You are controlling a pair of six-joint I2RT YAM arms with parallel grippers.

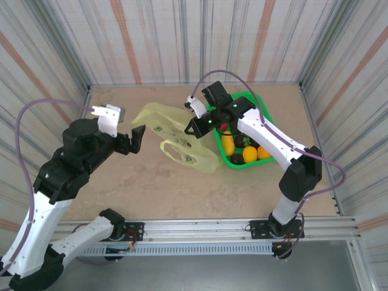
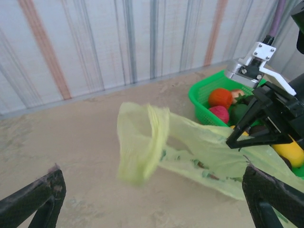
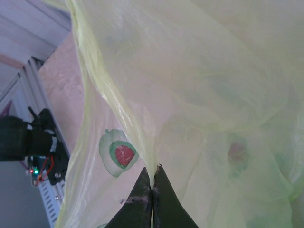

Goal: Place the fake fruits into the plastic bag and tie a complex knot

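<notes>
Right gripper pinching bag above table's middle; left gripper agape, empty; thin film may slip free

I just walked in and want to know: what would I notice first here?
The floppy yellow-green plastic bag in the middle stands out, the right tool shut on a fold of it. Beside it, to the right, sits a bright green basket holding the fake fruits. The left tool hangs wide open on the bag's left.
</notes>
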